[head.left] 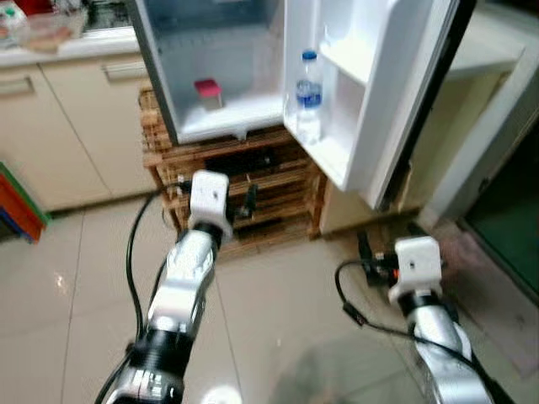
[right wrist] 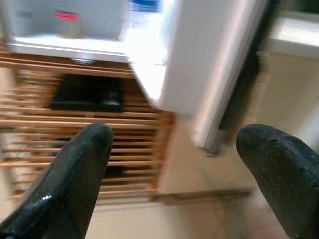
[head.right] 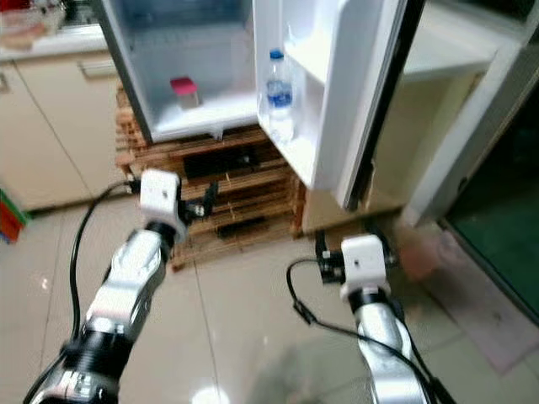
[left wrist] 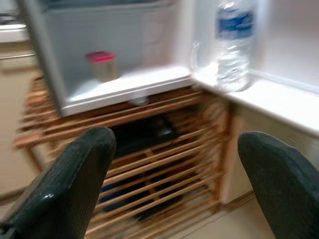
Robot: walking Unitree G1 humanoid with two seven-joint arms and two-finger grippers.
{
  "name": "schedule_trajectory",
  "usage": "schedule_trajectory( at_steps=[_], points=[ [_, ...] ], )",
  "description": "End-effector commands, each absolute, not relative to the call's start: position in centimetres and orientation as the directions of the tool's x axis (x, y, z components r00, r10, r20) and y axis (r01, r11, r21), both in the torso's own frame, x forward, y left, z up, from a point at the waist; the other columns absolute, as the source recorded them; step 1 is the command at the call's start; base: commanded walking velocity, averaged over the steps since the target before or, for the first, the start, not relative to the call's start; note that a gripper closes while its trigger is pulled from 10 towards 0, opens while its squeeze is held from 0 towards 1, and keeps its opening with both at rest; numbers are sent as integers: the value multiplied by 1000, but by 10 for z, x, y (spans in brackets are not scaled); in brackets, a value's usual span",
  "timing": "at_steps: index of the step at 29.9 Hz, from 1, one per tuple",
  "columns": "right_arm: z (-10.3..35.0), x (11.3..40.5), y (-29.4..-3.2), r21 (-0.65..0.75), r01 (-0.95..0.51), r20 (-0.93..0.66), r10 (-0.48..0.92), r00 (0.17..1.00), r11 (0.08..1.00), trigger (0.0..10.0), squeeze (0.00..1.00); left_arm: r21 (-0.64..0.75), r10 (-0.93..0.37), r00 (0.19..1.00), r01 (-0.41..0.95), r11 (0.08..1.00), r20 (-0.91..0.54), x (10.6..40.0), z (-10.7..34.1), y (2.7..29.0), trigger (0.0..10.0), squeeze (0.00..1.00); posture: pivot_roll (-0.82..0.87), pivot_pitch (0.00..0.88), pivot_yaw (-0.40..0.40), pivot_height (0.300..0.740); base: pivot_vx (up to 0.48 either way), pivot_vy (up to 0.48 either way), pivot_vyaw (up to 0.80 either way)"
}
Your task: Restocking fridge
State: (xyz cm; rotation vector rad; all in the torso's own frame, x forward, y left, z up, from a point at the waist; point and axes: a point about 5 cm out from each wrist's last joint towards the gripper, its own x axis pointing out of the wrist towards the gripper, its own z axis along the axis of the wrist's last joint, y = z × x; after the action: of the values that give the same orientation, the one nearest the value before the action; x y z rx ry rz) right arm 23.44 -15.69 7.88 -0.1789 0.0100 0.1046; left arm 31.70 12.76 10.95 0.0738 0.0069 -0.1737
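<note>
A small white fridge (head.left: 227, 76) stands open on a wooden slatted stand (head.left: 269, 198). A small jar with a pink-red lid (head.left: 208, 93) sits on the fridge floor. A clear water bottle with a blue cap (head.left: 308, 94) stands in the lower shelf of the opened door (head.left: 379, 101). My left gripper (left wrist: 174, 169) is held in front of the stand, below the fridge floor, open and empty. My right gripper (right wrist: 172, 169) hangs low over the tiles, below the door's outer edge, open with nothing between its fingers.
Cream cabinets (head.left: 59, 135) under a cluttered counter (head.left: 50, 46) run along the left. A red and orange object (head.left: 15, 210) sits on the floor at far left. A dark doorway (head.left: 505, 227) lies at the right. Beige tiled floor (head.left: 278, 320) stretches in front.
</note>
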Motion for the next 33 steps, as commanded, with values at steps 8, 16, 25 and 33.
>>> schedule_trajectory(
  at_steps=[8, 16, 25, 33],
  points=[
    [86, 244, -163, -138, -78, 1, 79, 997, 987, 10000, 0, 62, -144, 989, 145, 988, -24, 319, 106, 130, 10000, 0, -189, 0, 31, 732, 31, -208, 201],
    [106, 252, -174, -48, 34, 106, -29, 994, 998, 10000, 0, 10, -98, 994, 98, 995, -45, 304, 87, 157, 10000, 0, -193, 0, 34, 740, 0, 0, 0],
    [95, 256, -175, -32, 21, 78, -18, 997, 999, 10000, 0, -8, -63, 998, 63, 998, -17, 284, 81, 168, 10000, 0, -173, 0, 25, 740, 0, 0, 0],
    [89, 262, -175, -58, -9, 58, 13, 998, 998, 10000, 0, 113, -33, 999, 30, 993, 27, 279, 95, 181, 10000, 0, -103, 0, -17, 740, 0, 0, 0]
  ],
)
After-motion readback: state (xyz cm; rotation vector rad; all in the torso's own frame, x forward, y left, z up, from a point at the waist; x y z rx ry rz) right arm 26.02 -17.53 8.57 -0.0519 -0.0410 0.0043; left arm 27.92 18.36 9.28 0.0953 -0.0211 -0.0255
